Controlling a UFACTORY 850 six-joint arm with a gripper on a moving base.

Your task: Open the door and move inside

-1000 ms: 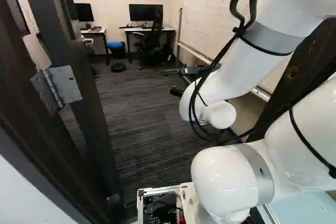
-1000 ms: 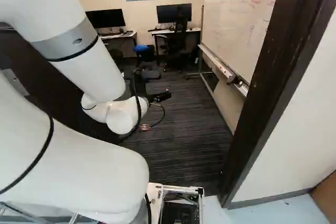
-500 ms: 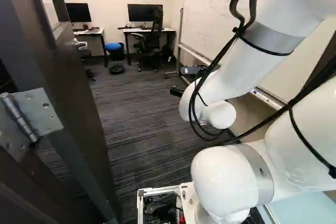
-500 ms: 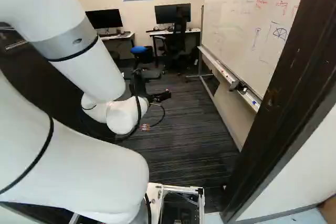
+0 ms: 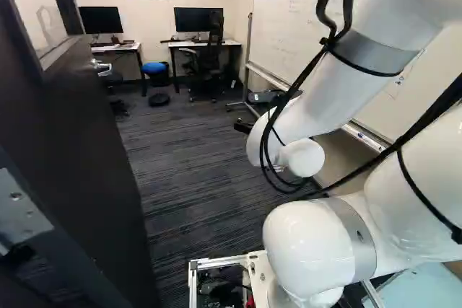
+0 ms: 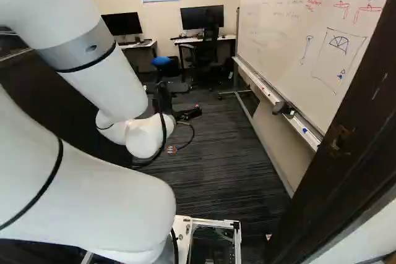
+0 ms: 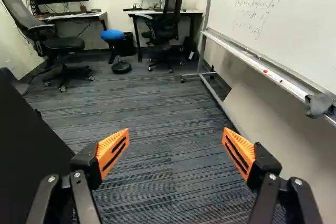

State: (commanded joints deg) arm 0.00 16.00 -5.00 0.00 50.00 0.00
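Observation:
Ahead of the arm, my gripper point(image 6: 188, 114) hangs over the carpet in the right base view. The wrist view shows the gripper point(image 7: 175, 132) open, its orange-padded fingers wide apart with only floor seen between them. The dark door point(image 5: 86, 142) stands swung open along the left of the left base view, its metal handle point(image 5: 101, 68) near the far edge and a hinge plate point(image 5: 20, 210) close by. Beside the gripper, a dark panel point(image 7: 26, 156), apparently the door, shows in the wrist view. The gripper is not touching the handle.
The dark door frame point(image 6: 346, 153) stands close at the right of the right base view. Past it a whiteboard point(image 6: 297, 35) with a tray lines the room's side. Desks point(image 7: 79, 17), office chairs point(image 7: 55, 45) and a blue stool point(image 7: 112, 35) stand by the far wall. Striped carpet point(image 5: 195, 178) lies ahead.
The base has moved forward through the doorway; door, hinge and right frame now appear nearer and more of the whiteboard shows. The arm keeps its pose over its lowest joint.

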